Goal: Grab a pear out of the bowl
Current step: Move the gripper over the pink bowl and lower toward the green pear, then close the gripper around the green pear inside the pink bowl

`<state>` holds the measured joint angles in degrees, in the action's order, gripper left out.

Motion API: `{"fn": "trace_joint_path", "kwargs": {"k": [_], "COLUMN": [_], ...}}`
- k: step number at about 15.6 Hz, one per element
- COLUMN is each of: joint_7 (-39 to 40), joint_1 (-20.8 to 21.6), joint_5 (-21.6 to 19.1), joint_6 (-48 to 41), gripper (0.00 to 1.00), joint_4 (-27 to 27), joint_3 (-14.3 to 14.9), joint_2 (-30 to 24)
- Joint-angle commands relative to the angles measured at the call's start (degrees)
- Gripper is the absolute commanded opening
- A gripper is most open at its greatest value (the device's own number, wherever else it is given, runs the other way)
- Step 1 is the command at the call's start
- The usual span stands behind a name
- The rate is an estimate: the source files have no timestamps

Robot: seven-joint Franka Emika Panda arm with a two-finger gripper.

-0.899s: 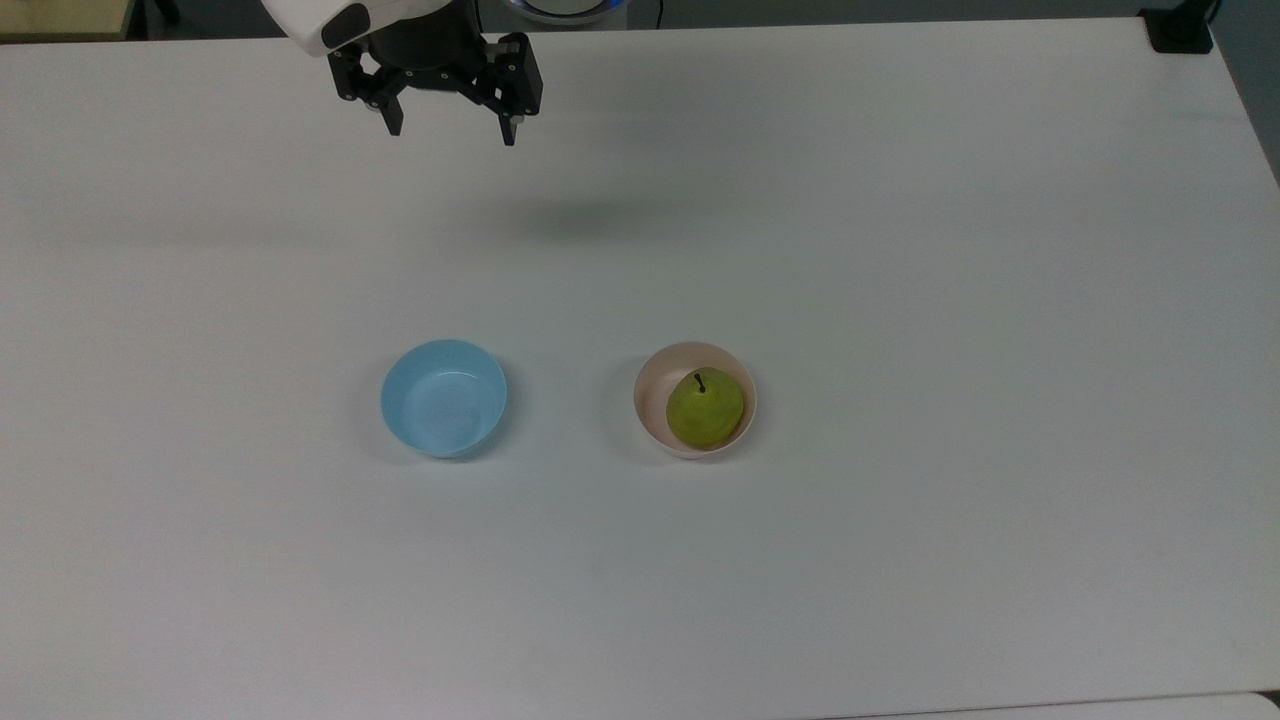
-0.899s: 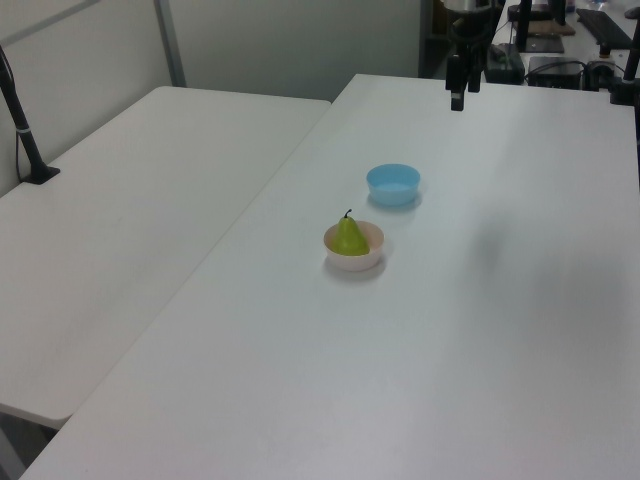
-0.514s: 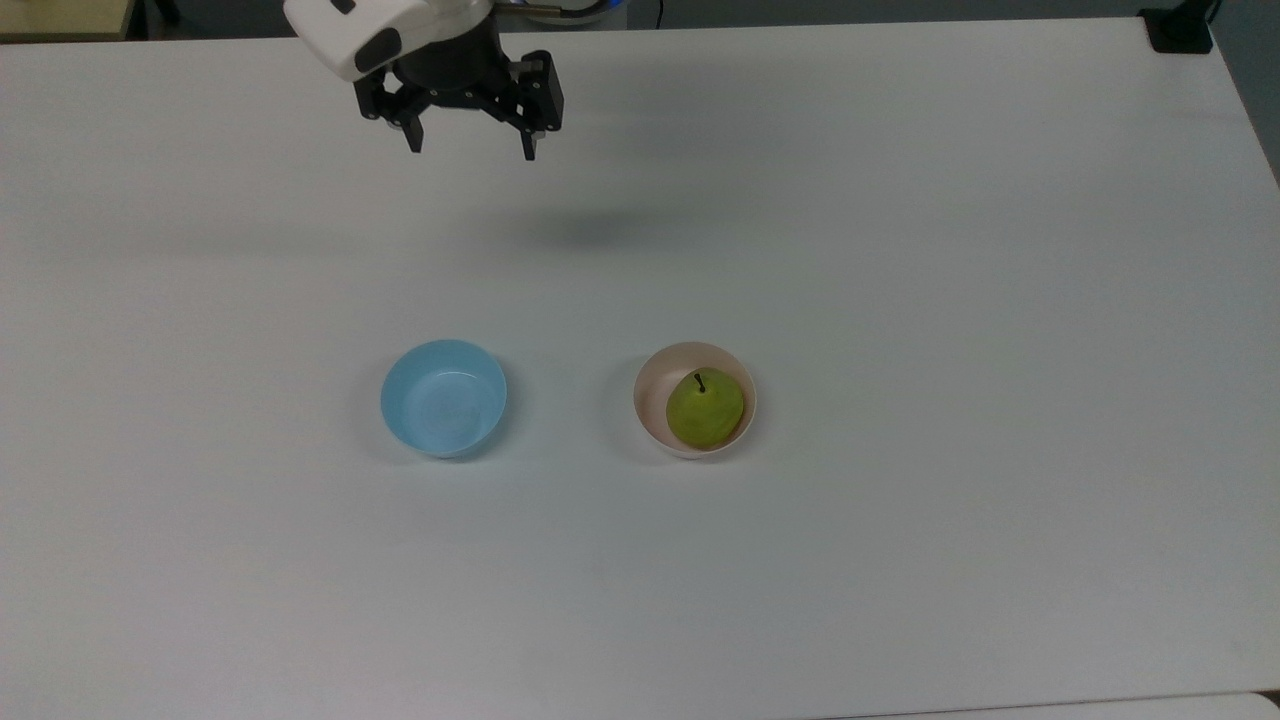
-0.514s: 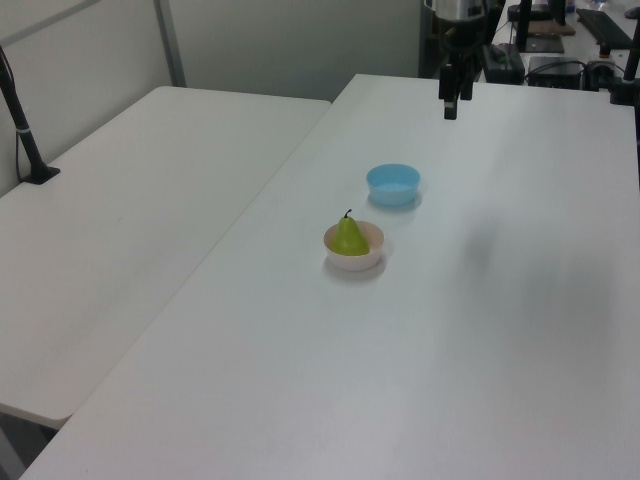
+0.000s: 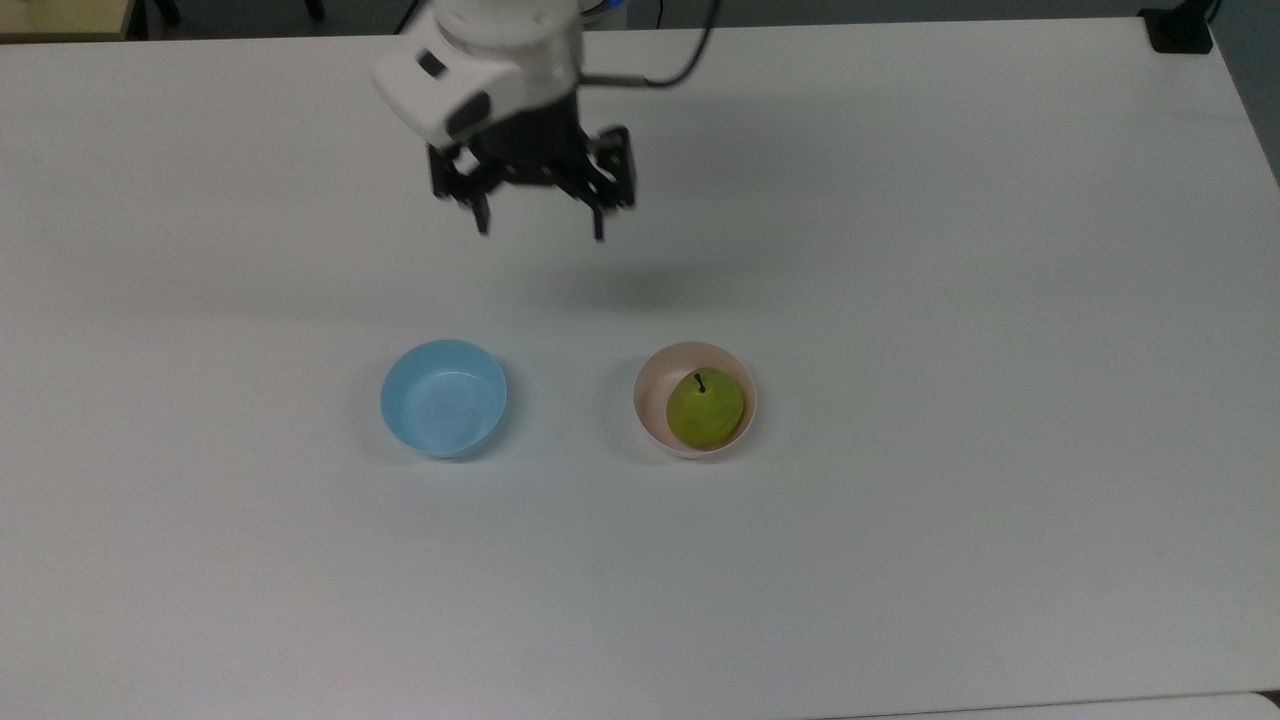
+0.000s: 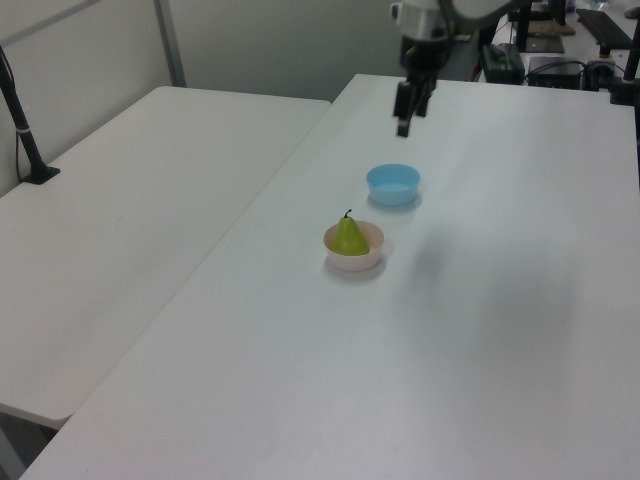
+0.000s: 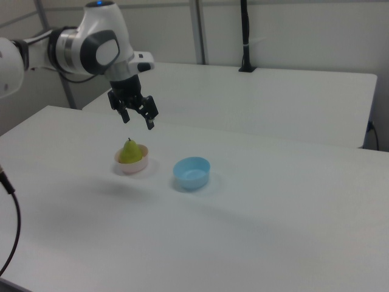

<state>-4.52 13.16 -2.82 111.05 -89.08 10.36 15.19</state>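
In the top view, going from left to right, the light blue bowl (image 5: 443, 398) stands on the white table (image 5: 1000, 300). Above it and a little to the right, the gripper (image 5: 541, 226) hangs in the air with its two fingers spread wide, holding nothing. Further right is the pink bowl (image 5: 650, 385), with the pear (image 5: 705, 409) sitting inside it, stem up.

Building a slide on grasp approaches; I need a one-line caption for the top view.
Open gripper hovers above the white table, apart from the pear in the pink bowl beside an empty blue bowl.
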Motion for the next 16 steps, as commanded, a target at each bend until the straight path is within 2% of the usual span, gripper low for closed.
{"fn": "trace_joint_path", "kwargs": {"k": [1,8,16], "joint_7": [-3.1,-3.4,-4.1], "joint_1": [5.2,9.6,10.7], "joint_5": [-1.3,-1.3,-0.8], "joint_6": [5.7,14.4,18.8], "gripper": [1.0,1.0,1.0], "joint_4": [4.4,4.5,4.9], "joint_3": [0.9,0.9,0.8], "joint_2": [8.3,15.4,20.5]}}
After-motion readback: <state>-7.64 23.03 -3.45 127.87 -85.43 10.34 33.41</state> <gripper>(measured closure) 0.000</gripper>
